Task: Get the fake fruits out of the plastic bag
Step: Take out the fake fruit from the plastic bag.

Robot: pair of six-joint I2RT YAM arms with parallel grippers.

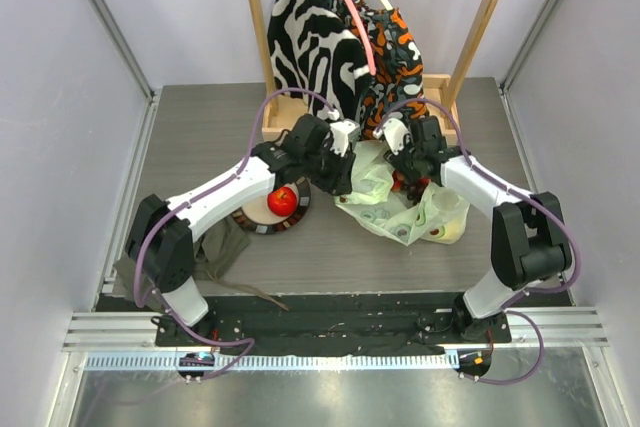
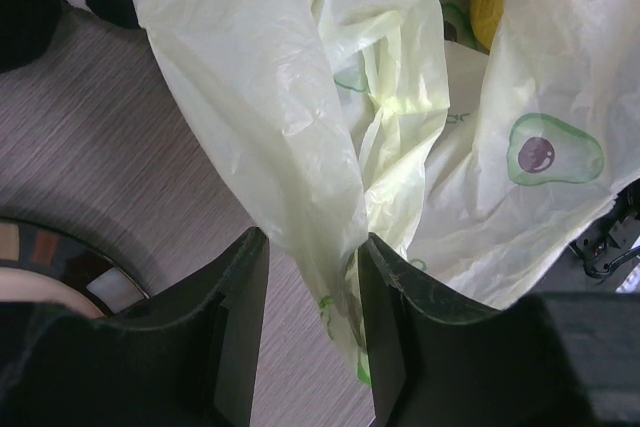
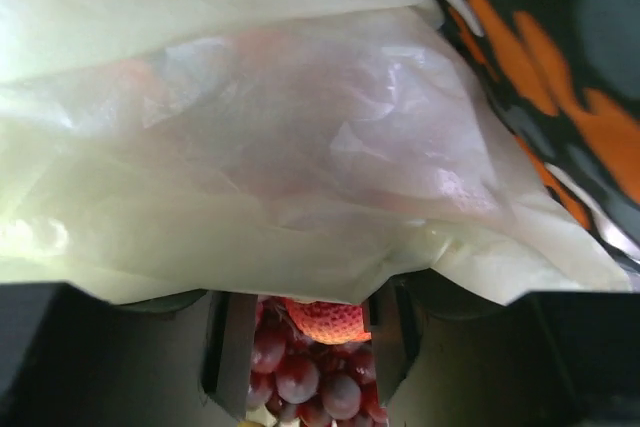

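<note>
Left jaws pinch a fold of the bag (image 2: 300, 97) on the table (image 1: 200, 137), beside the plate (image 1: 250, 228) holding the apple (image 1: 282, 200). Right jaws straddle a strawberry (image 3: 325, 319) over grapes (image 3: 300, 377) inside; grip unclear.

The grey wood-grain bench (image 1: 200, 137) carries four things. Left of centre sits a round beige plate with a dark rim (image 1: 256, 227). To its right, a thin pale-green plastic bag printed with avocado halves (image 1: 400, 215) slumps on the surface. A crumpled olive-grey cloth (image 1: 215, 252) lies near the front left edge, beside the plate. A light wooden rack base (image 1: 275, 117) stands at the far edge.
</note>
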